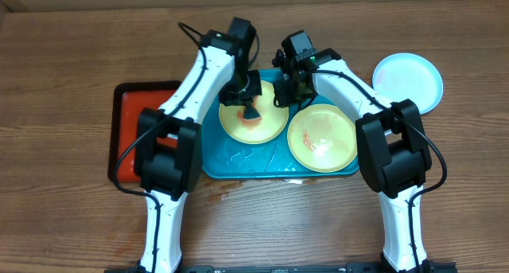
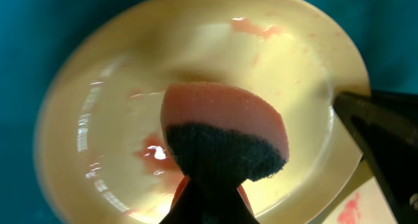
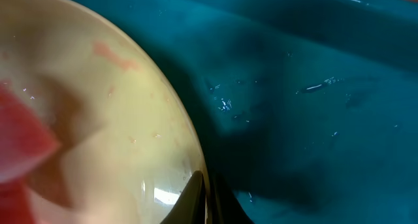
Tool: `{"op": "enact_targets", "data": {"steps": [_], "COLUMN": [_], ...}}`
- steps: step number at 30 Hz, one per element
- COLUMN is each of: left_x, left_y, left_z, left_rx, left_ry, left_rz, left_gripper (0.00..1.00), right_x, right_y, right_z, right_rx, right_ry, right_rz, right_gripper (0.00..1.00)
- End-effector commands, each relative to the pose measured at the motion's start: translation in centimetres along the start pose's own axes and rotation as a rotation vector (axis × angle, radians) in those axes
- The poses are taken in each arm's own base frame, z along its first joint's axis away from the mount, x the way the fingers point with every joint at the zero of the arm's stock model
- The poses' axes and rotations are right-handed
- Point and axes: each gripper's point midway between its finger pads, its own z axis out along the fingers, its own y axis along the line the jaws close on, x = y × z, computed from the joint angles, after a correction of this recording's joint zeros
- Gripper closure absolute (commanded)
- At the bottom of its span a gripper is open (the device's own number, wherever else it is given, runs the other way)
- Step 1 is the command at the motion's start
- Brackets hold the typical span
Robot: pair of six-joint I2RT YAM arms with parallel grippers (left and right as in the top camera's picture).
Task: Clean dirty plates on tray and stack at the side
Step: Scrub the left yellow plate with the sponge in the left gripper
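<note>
Two pale yellow-green plates lie on the teal tray: a left plate and a right plate with red smears. My left gripper is shut on a red sponge with a dark scrub pad, pressed onto the left plate, which is wet with faint red smears. My right gripper is shut on that plate's right rim, pinching it over the tray floor. A light blue plate lies on the table at the far right.
A smaller red tray with a black rim lies just left of the teal tray. Water is pooled on the teal tray's front and on the wooden table before it.
</note>
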Motion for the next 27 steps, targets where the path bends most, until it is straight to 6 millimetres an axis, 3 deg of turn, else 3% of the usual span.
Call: {"op": "enact_targets", "data": {"steps": [1,9,17,23,25,27], "left_x": [-0.4,-1.1,-2.4,-2.7,-2.7,-2.6], "left_y": [-1.1,-1.2,5.7,9.3,8.8,6.4], "left_z": [1.5,3.0,1.8,0.4,0.1,0.0], "left_rx": [0.035,0.026,-0.345,-0.464,-0.407,-0.260], "left_ry": [0.005,-0.012,-0.125,-0.117,-0.093,-0.052], "left_rz": [-0.032,-0.064,-0.064,-0.062,-0.078,-0.046], "left_gripper": [0.96,0.96,0.96,0.96,0.96,0.96], "right_x": [0.5,0.9,1.0,1.3,1.3,1.3], "right_y": [0.0,0.4,0.4,0.4,0.4,0.4], "right_z": [1.0,1.0,1.0,1.0,1.0,1.0], "right_rx": [0.009,-0.007,-0.005,-0.003,-0.003,-0.003], "right_ry": [0.027,0.042,0.048,0.059,0.059,0.059], "right_rz": [0.097,0.203,0.225,0.227,0.227,0.227], "right_gripper": [0.96,0.96,0.96,0.96,0.96,0.96]}}
